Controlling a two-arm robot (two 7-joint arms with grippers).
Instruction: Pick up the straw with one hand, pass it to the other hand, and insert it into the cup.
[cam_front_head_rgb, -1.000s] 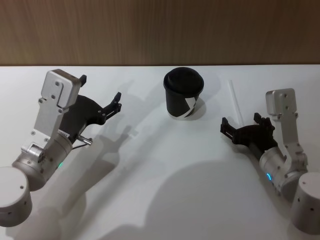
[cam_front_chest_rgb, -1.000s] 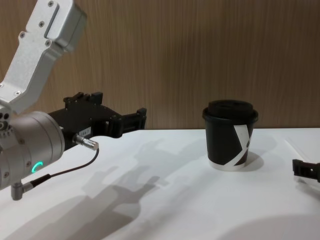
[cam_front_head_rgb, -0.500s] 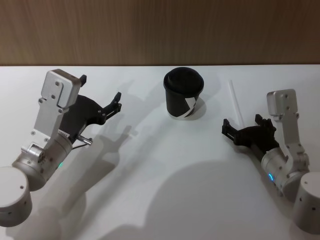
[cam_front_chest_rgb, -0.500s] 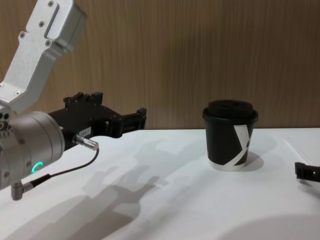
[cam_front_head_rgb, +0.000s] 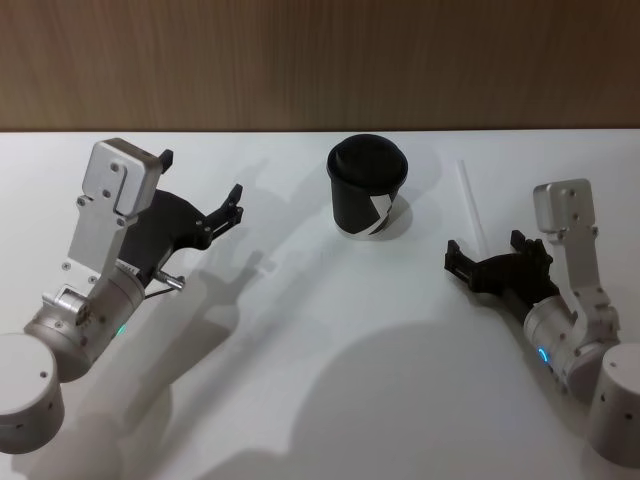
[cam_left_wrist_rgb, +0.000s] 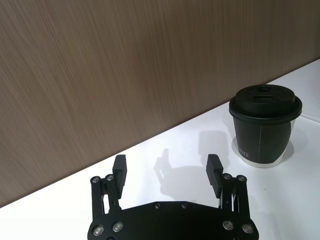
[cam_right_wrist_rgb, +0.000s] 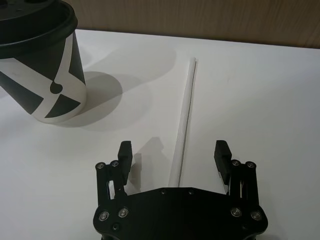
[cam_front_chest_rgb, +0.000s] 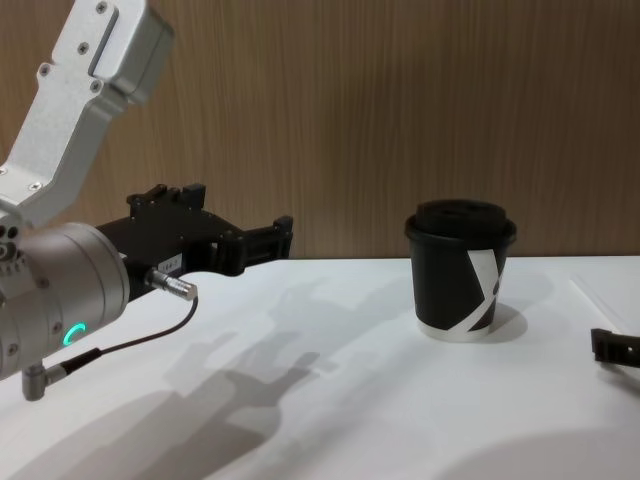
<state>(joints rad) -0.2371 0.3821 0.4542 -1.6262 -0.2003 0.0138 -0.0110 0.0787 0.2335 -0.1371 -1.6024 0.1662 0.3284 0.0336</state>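
The black cup (cam_front_head_rgb: 368, 190) with its domed lid stands upright at the table's far middle, also seen in the chest view (cam_front_chest_rgb: 462, 270). To its right the thin white straw (cam_front_head_rgb: 470, 205) lies flat on the table, apart from the cup. My right gripper (cam_front_head_rgb: 484, 246) is open at the straw's near end; in the right wrist view the straw (cam_right_wrist_rgb: 186, 115) runs forward from between the open fingers of the gripper (cam_right_wrist_rgb: 173, 150), untouched. My left gripper (cam_front_head_rgb: 200, 178) is open and holds nothing, low at the left and pointing toward the cup (cam_left_wrist_rgb: 265, 127).
A wooden wall (cam_front_head_rgb: 320, 60) closes off the white table (cam_front_head_rgb: 300, 330) at the back. The silver left arm (cam_front_chest_rgb: 60, 200) rises large at the left of the chest view.
My right gripper has hardly moved, still open. The left arm, cup and straw have not moved.
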